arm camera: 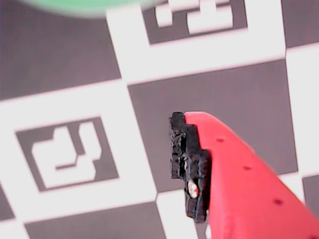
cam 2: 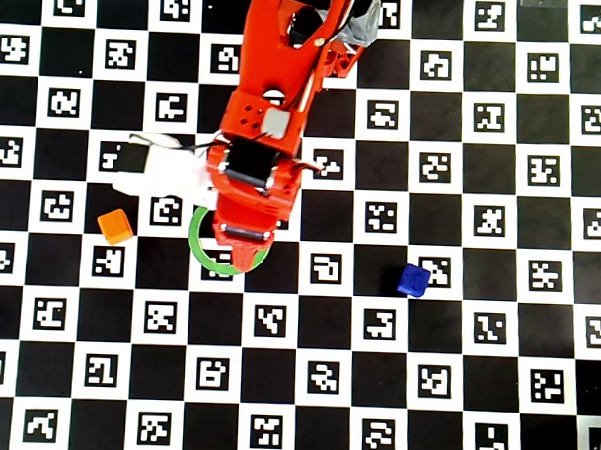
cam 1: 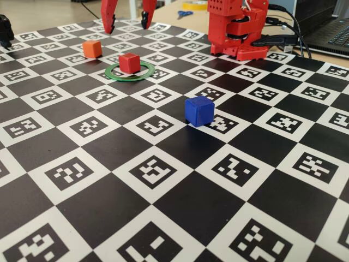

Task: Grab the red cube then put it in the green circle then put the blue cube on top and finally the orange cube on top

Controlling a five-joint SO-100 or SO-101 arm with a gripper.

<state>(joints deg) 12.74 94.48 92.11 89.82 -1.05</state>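
In the fixed view the red cube [cam 1: 129,62] sits inside the green circle [cam 1: 116,76] on the checkered mat. My gripper [cam 1: 127,27] hangs above it, open, with nothing between its fingers. The orange cube [cam 1: 92,48] rests to the left of the ring, and the blue cube [cam 1: 199,111] lies nearer the camera, to the right. In the overhead view my arm hides the red cube; only part of the green circle [cam 2: 195,245] shows, with the orange cube [cam 2: 115,225] to its left and the blue cube [cam 2: 412,280] to its right. The wrist view shows one finger's black pad [arm camera: 189,164] over the mat.
The arm's red base [cam 1: 237,30] stands at the back right of the mat, with cables and a laptop [cam 1: 332,30] beyond it. A black object [cam 1: 4,30] sits at the far left edge. Scissors [cam 1: 184,13] lie on the table behind.
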